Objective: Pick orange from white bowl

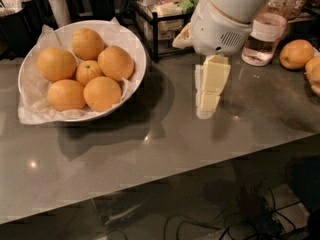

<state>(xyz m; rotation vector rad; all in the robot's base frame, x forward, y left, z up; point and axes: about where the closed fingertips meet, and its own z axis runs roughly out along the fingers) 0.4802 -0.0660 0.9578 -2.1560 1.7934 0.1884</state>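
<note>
The cream-coloured end effector is held pointing mostly down, well above the glossy grey surface, probably in transit. Nothing is seen gripped in it, and it is fully open. The wide, shallow white bowl is lined with crumpled white paper, which likely cushions the fruit. The large, round, smooth yellow-orange orange is nestled at the bowl's near side, well apart from the end effector, toward the left of the view.

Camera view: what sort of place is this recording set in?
Probably an office break-room or café counter: a grey countertop holds a white bowl of oranges, with a black rack of snack packets behind. The tool hangs over the countertop, right of the bowl.
</note>
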